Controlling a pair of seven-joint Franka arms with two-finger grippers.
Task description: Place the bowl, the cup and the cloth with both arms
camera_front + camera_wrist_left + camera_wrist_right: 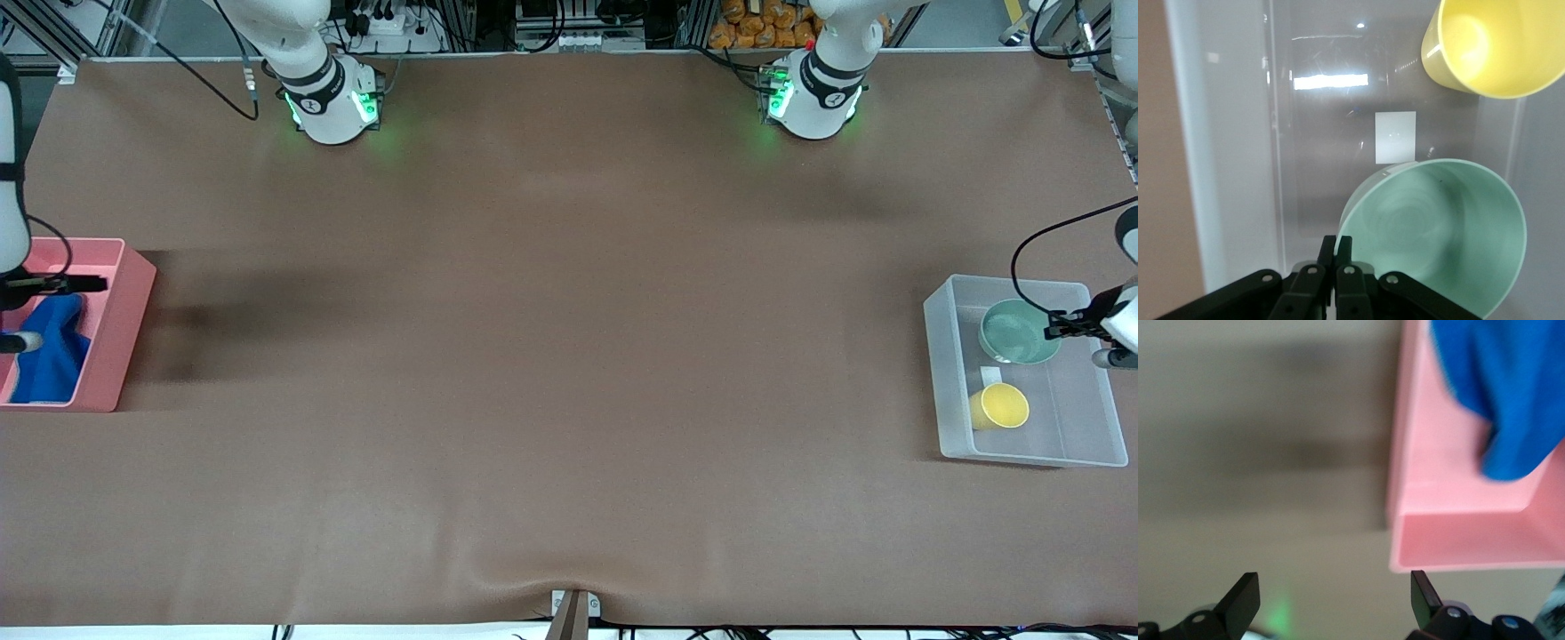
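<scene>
Cloth (49, 351) in pink bin (124, 333), right tool (1331, 600) spread and empty above it. Cup (1000, 407) upright in clear bin (947, 373). Left tool (1336, 257) pinching bowl (1438, 233) rim inside clear bin; only release left, probably.

Two white robot arms are at the table, each with one gripper: the left gripper (1058, 324) and the right gripper (89, 284), so two grippers in all. There are two bins: one clear plastic bin (944, 356) and one pink bin (124, 320). One mint-green bowl (1013, 333) and one yellow cup (1003, 406) make two vessels, both in the clear bin. One blue cloth (49, 356) lies in the pink bin. One white rectangular label (1395, 137) shows on the clear bin's floor. One brown table (551, 356) carries everything.
</scene>
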